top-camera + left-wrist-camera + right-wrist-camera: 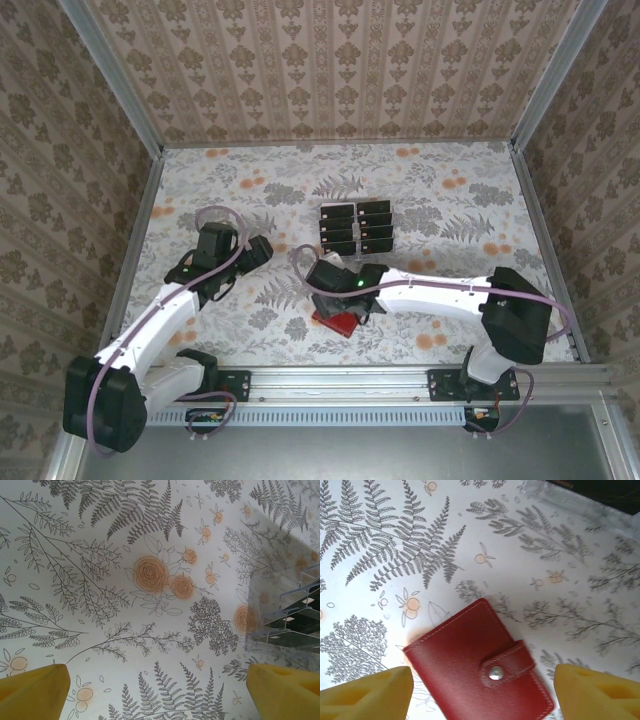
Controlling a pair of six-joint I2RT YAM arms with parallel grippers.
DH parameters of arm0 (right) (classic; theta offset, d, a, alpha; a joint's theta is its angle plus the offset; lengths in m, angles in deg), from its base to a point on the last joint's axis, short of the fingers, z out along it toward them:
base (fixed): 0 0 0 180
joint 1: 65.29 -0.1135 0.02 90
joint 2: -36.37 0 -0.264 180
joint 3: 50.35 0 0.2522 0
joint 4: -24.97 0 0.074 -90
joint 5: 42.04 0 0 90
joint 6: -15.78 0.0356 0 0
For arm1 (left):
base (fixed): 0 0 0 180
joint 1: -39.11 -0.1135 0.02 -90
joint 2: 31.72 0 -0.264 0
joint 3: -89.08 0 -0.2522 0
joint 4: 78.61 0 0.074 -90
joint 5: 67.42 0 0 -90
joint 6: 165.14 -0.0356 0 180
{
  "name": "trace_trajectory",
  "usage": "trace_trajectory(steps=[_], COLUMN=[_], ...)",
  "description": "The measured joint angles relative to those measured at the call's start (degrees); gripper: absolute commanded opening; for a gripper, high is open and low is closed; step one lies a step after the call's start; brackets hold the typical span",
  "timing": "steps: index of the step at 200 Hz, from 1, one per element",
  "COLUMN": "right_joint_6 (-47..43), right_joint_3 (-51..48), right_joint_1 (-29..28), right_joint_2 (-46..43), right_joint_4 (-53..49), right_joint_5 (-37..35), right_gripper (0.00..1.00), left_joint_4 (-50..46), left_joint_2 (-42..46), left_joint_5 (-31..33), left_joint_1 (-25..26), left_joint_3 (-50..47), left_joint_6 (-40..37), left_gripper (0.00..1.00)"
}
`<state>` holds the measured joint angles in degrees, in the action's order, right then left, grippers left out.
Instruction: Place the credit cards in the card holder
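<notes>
The card holder point(465, 650) is a red wallet lying closed on the flowered cloth, its strap snapped shut with a silver stud. My right gripper point(481, 682) hovers over it, open, with one yellow finger on each side of the wallet; the left finger's edge is very close to the wallet's corner. From above, the right gripper point(342, 298) covers most of the card holder point(335, 323). The credit cards point(357, 226), black, stand in rows in a clear tiered rack point(338, 250) just beyond. My left gripper point(256, 250) is open over bare cloth, with the credit cards point(294, 620) to its right.
The clear rack point(265, 630) stands close to the left gripper's right finger point(282, 692). Its near edge point(560, 497) also lies just ahead of the right gripper. Patterned walls enclose the table on three sides. Open cloth lies to the left and right.
</notes>
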<state>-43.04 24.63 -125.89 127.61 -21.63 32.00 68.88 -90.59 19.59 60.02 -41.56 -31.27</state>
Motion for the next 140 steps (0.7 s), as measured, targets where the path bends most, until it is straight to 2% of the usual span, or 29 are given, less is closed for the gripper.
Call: trace_trajectory(steps=[57, 140], right_joint_6=[-9.8, -13.9], right_joint_3=[-1.1, -0.5], right_joint_1=[1.2, 1.2], right_joint_2=[-0.1, 5.9], right_joint_4=[-3.6, -3.6], right_joint_5=[4.7, 7.7], right_gripper=[0.57, 0.55], left_joint_4=[-0.9, -1.0], left_joint_2=[-0.7, -2.4], left_joint_5=[0.0, 0.0], left_joint_1=[0.0, 0.0], left_joint_3=[0.0, -0.6], left_joint_6=[0.7, 1.6], left_gripper=[1.0, 1.0])
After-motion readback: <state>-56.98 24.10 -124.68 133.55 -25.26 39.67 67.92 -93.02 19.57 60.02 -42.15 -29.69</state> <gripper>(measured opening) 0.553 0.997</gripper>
